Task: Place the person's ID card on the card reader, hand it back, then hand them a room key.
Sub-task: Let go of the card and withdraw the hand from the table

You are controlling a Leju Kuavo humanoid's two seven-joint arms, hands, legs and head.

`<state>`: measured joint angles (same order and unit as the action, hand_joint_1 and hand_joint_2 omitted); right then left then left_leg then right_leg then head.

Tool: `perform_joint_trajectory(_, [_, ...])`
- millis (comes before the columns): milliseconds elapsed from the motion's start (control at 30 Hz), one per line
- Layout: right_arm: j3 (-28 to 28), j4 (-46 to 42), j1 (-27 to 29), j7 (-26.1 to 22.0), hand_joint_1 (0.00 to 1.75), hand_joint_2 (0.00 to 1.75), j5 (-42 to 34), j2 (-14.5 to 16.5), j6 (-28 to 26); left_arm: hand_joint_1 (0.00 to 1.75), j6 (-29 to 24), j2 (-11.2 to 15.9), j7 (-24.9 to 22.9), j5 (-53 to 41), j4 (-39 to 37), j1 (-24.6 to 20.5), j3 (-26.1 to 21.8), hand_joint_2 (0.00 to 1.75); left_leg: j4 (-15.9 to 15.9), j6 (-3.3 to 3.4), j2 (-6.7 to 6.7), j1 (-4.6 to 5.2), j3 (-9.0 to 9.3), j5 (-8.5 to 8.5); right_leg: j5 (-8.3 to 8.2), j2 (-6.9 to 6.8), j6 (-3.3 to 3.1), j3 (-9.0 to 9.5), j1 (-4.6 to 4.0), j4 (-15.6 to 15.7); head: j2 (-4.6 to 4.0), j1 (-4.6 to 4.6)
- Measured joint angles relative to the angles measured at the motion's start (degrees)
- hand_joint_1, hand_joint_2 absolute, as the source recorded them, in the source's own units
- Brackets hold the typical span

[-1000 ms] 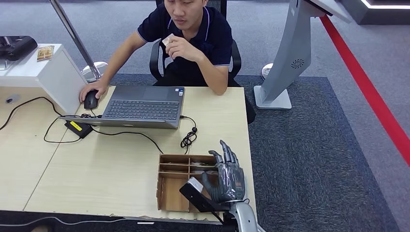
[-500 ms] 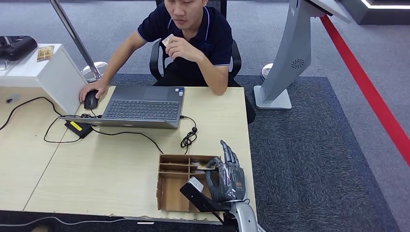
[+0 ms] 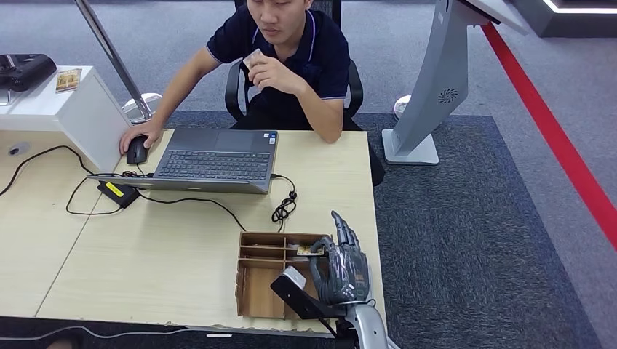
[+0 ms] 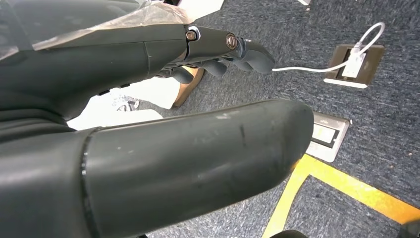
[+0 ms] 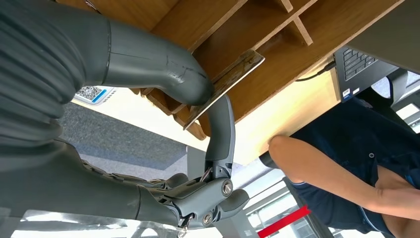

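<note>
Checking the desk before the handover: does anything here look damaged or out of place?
The table's near edge looks chipped and ragged. The right hand pinches a card over the wooden tray, as expected. The laptop and cables lie ordinarily.

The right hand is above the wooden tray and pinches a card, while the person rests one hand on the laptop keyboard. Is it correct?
Not fully. The person's hand rests on the mouse beside the laptop, not on the keyboard; the head view shows it. The right hand does pinch a card above the wooden tray.
</note>
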<state>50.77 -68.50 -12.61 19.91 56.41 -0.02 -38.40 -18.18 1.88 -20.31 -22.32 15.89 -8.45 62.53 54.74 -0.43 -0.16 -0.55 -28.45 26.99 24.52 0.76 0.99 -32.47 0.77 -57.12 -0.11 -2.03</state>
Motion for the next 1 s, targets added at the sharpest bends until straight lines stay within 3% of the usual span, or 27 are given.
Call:
perform_joint_trajectory(533, [-0.1, -3.2, 1.0, -0.2, 1.75, 1.75, 1.9, -0.8, -1.2, 0.00, -0.5, 0.0, 0.0, 0.4, 0.0, 0.2, 0.0, 0.00, 0.0, 0.00, 0.00, 0.00, 0.00, 0.00, 0.00, 0.00, 0.00, 0.00, 0.00, 0.0, 0.01, 0.01])
perform_joint_trajectory(1000, [-7.4, -25.5, 9.2, -0.6, 1.75, 1.75, 10.1, -3.2, -1.6, 0.00, -1.5, 0.5, 0.3, 3.3, 0.0, 1.2, -0.7, 0.00, 0.0, 0.00, 0.00, 0.01, 0.01, 0.00, 0.00, 0.00, 0.00, 0.01, 0.01, 0.0, 0.00, 0.01])
